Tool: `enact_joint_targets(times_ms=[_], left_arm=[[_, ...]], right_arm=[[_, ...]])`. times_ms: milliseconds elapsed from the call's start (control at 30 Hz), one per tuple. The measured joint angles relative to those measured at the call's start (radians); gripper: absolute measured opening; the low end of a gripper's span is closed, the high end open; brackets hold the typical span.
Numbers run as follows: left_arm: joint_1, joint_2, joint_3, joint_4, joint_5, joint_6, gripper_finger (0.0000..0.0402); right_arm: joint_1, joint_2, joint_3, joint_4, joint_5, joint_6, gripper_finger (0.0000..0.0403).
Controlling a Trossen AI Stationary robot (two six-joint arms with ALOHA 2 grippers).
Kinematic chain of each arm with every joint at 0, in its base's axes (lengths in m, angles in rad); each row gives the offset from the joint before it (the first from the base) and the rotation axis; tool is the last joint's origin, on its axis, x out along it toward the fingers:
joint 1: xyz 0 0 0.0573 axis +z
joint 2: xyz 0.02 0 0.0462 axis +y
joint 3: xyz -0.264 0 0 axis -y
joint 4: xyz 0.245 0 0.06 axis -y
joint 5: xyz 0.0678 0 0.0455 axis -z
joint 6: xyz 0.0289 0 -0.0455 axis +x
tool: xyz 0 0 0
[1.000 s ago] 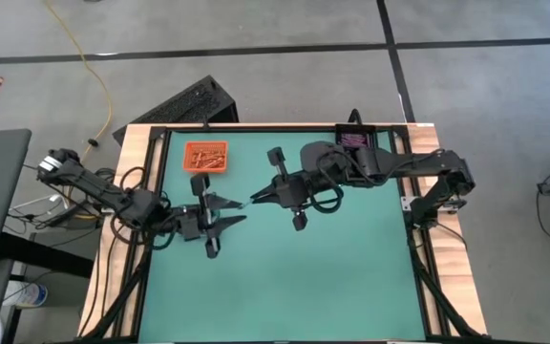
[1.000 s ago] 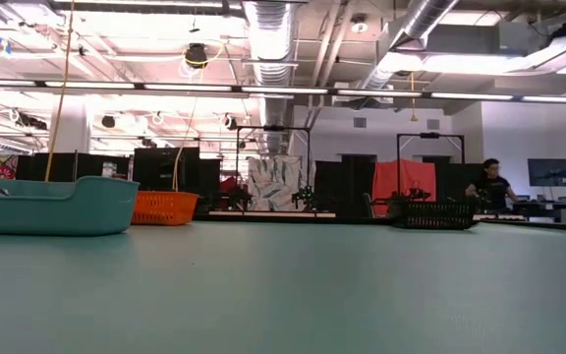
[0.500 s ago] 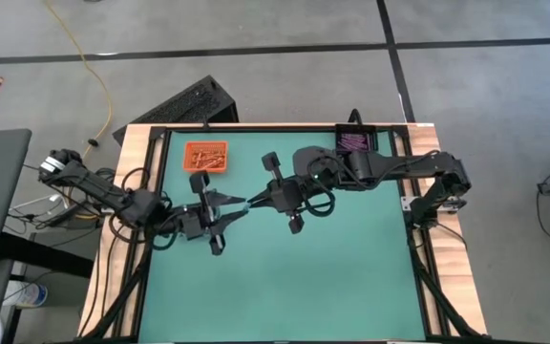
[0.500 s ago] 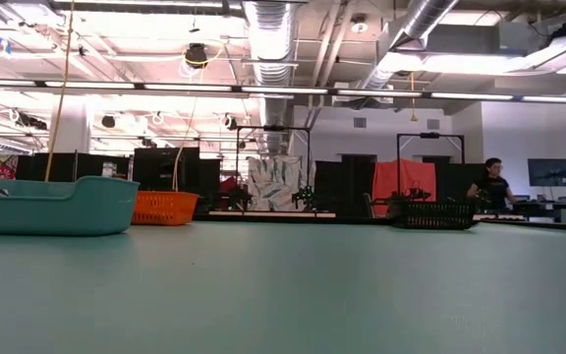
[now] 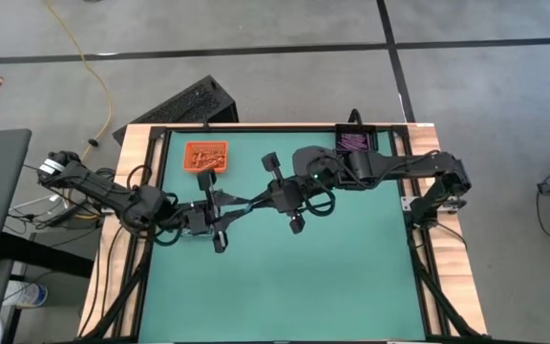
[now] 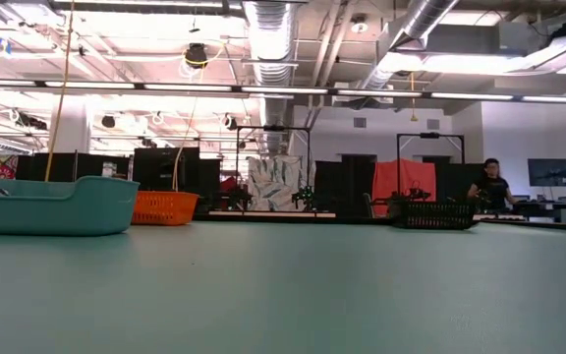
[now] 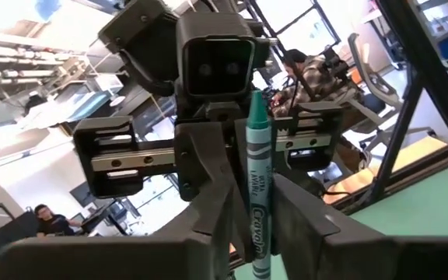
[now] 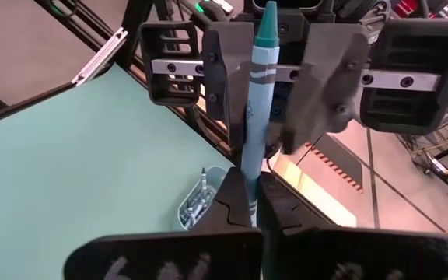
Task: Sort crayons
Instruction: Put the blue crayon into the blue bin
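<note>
A teal crayon (image 8: pixel 257 101) stands tip up in mid-air over the green table (image 5: pixel 285 277), between my two grippers, which face each other. My right gripper (image 8: pixel 252 204) is shut on its lower end. My left gripper (image 7: pixel 253 233) has its fingers closing in on the crayon's labelled middle. In the high view the two grippers meet left of the table's centre, left gripper (image 5: pixel 229 207) and right gripper (image 5: pixel 256 201). Orange crayons lie in the orange tray (image 5: pixel 205 157), purple ones in the black tray (image 5: pixel 355 141). Neither gripper shows in the low view. My left gripper is closing on the crayon's paper-wrapped middle (image 7: pixel 259 210) with its two fingers, which come from the table's left and lie across it. The crayon stands tilted, tip up, clear of the table. My right gripper pinches the crayon's lower end (image 8: pixel 250 180) between its fingertips. It comes from the table's right, slanting slightly down, fingers across the crayon, which sticks up above them.
A small teal tray (image 8: pixel 197 204) with crayons lies on the table below the grippers. The orange tray is at the far left, the black tray at the far right corner. The near half of the green table is bare. A person (image 6: pixel 489 187) is far off in the room.
My left gripper's fingers, partly open a second ago, are drawing together around the crayon that my right gripper holds out. The crayon has stayed where it was, in mid-air.
</note>
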Motion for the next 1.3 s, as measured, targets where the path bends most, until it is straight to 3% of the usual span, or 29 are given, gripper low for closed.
enact_joint_targets(times_ms=[167, 400, 567, 767, 867, 1000, 1167, 1300], left_arm=[[0.001, 0.0, 0.0, -0.035, 0.029, 0.006, 0.0016], [0.002, -0.001, 0.0, -0.097, 0.02, 0.034, 0.0005], [-0.007, -0.003, 0.001, -0.198, -0.04, 0.049, 0.0003], [-0.017, -0.04, 0.001, -0.443, -0.158, -0.021, 0.0002], [-0.017, -0.077, 0.001, -0.672, -0.213, -0.179, 0.0001], [-0.009, -0.112, 0.001, -0.987, -0.206, -0.489, 0.0001], [0.006, -0.109, 0.001, -1.32, -0.059, -0.867, 0.0], [0.02, -0.075, 0.001, -1.48, 0.07, -1.057, 0.0]], right_arm=[[0.0, 0.0, 0.0, -0.013, -0.003, -0.002, 0.0], [-0.008, 0.0, 0.0, -0.055, 0.043, 0.008, 0.0009], [-0.019, 0.0, 0.0, -0.119, 0.13, 0.056, 0.007], [-0.05, 0.0, 0.0, -0.286, 0.231, 0.165, 0.0156], [-0.076, 0.0, 0.0, -0.428, 0.255, 0.256, 0.0182], [-0.112, -0.002, -0.025, -0.595, 0.257, 0.357, 0.0192], [-0.137, -0.002, -0.102, -0.734, 0.256, 0.413, 0.0188], [-0.146, -0.001, -0.18, -0.745, 0.255, 0.435, 0.0185]])
